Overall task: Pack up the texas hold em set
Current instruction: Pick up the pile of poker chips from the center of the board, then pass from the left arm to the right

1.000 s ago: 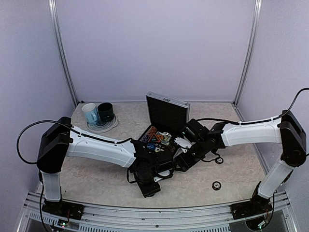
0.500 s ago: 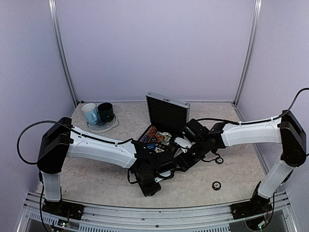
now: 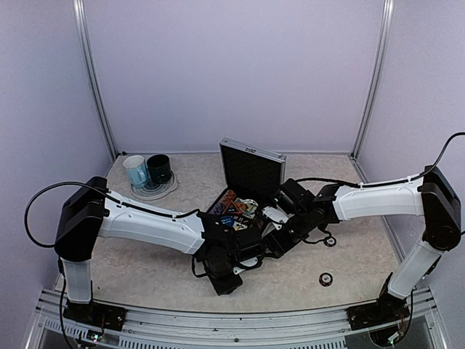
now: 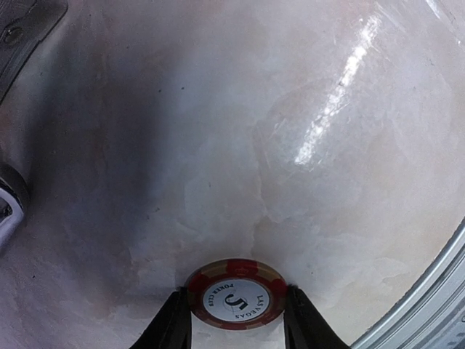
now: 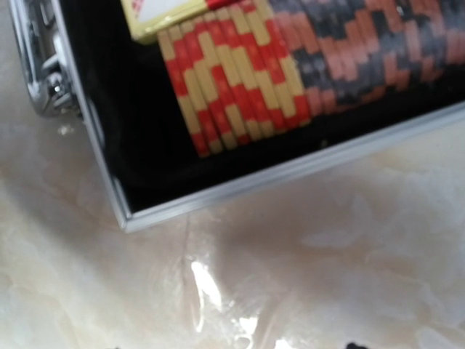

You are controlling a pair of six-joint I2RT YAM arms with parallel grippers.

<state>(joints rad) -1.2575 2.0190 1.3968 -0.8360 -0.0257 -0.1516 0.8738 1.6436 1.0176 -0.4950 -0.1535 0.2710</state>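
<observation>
Saw a pale marbled table (image 3: 145, 269), glossy where the light struck. Found a silver case (image 3: 252, 169) open near its middle, lid upright at the far side. Noted a plate (image 3: 155, 190) by the far left corner, two mugs (image 3: 135, 171) on it. Counted two small round chips (image 3: 330, 241) on the right, well apart, the second chip (image 3: 326, 278) nearer the front edge. Spotted a red chip (image 4: 236, 294) face up against bare surface.

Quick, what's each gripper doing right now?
Left gripper: closed on the red poker chip.
Right gripper: open, holding nothing.
</observation>
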